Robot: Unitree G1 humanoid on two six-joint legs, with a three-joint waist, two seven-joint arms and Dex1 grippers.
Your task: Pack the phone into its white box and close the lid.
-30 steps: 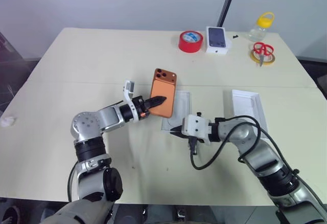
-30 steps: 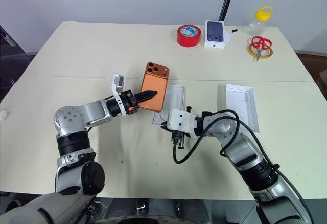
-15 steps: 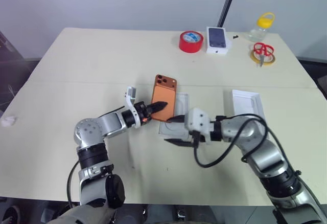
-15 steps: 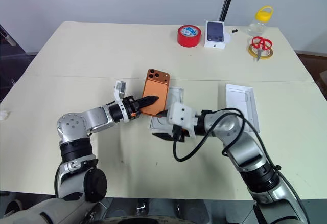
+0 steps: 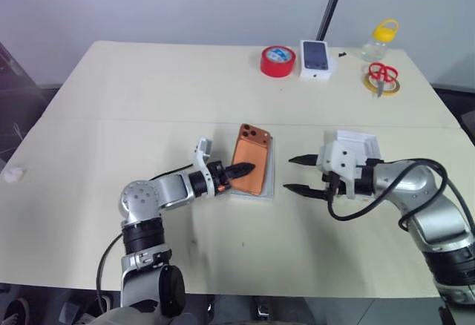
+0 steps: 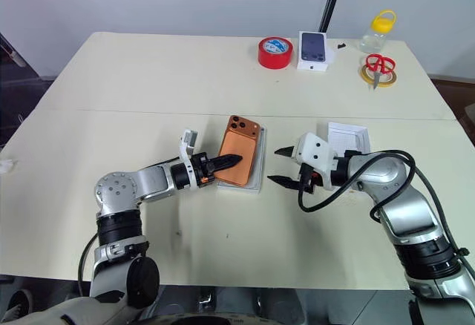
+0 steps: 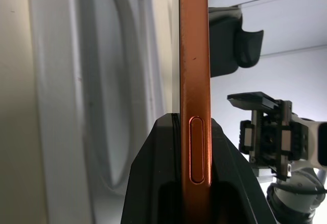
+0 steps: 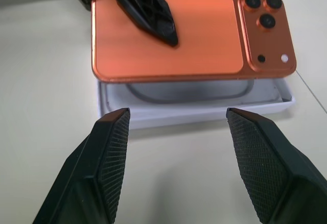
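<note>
The orange phone (image 5: pixel 253 171) is held back-up just over the white box (image 8: pixel 204 112), with a gap showing between phone and tray. My left gripper (image 5: pixel 242 169) is shut on the phone's near end, one black finger (image 8: pixel 148 9) lying across its back. In the left wrist view the phone (image 7: pixel 194 70) shows edge-on between my fingers. My right gripper (image 5: pixel 289 174) stands open to the right of the box, touching nothing. The white lid (image 5: pixel 359 144) lies on the table behind that gripper's wrist, partly hidden by it.
At the table's far edge stand a red tape roll (image 5: pixel 277 60), a small white box with a phone picture (image 5: pixel 315 58), a bottle with a yellow cap (image 5: pixel 380 37) and red scissors on a yellow ring (image 5: pixel 382 73). A white scrap (image 5: pixel 9 175) lies at the left edge.
My right gripper, shut at the box's near edge, has opened and drawn off to the right. My left gripper has lowered the phone over the box.
</note>
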